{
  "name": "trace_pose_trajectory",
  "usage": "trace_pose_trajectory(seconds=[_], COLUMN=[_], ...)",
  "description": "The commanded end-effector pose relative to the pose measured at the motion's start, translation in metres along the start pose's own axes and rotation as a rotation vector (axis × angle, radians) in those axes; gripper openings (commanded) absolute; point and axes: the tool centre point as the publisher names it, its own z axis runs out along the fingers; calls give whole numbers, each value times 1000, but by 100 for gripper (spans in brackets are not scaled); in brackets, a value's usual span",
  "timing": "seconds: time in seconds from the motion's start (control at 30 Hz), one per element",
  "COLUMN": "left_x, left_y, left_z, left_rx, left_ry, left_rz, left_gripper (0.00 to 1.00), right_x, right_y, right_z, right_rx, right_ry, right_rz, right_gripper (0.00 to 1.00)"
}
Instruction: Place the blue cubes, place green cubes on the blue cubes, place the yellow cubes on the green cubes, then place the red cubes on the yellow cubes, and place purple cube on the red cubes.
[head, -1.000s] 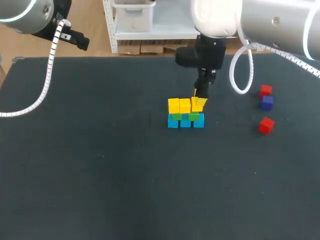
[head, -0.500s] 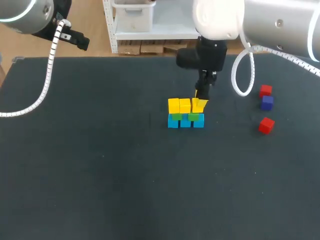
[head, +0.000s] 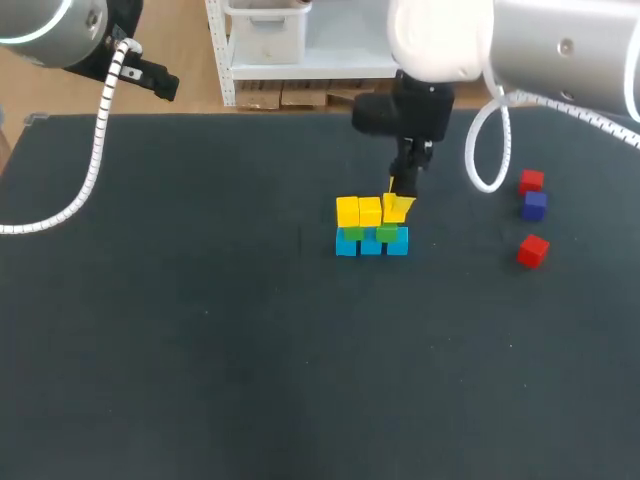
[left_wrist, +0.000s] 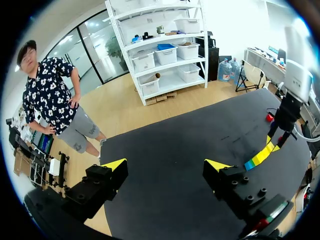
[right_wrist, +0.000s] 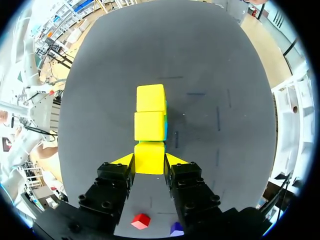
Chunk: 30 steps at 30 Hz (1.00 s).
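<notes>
A row of three blue cubes (head: 371, 246) stands mid-table with green cubes (head: 387, 233) on top. Two yellow cubes (head: 358, 210) sit on the green layer. My right gripper (head: 399, 204) comes down from above and is shut on a third yellow cube (head: 397, 209) at the row's right end, slightly tilted. The right wrist view shows that yellow cube (right_wrist: 149, 157) pinched between the fingers (right_wrist: 122, 161), in line with the other two yellow cubes (right_wrist: 149, 125). My left gripper (left_wrist: 165, 172) hangs open and empty, high above the table's far left, well away from the stack (left_wrist: 260, 157).
Two red cubes (head: 531, 181) (head: 532, 250) and a purple cube (head: 535, 205) lie on the black table (head: 200, 330) to the right of the stack. In the right wrist view a red cube (right_wrist: 140, 220) and the purple cube (right_wrist: 176, 229) show behind the fingers.
</notes>
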Motion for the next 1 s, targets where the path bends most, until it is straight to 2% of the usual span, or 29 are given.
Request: trace_pose_trajectory(seconds=[0.03, 1.0], left_x=[0, 0], left_y=[1, 1], left_z=[-1, -1], left_rx=[2, 2], left_ry=[0, 0], left_rz=[2, 2], left_gripper=[100, 100], right_x=[1, 2], right_y=[8, 8], right_z=[3, 3], right_rx=[26, 88], right_ry=[4, 8], right_rz=[-1, 12], right_gripper=[0, 2])
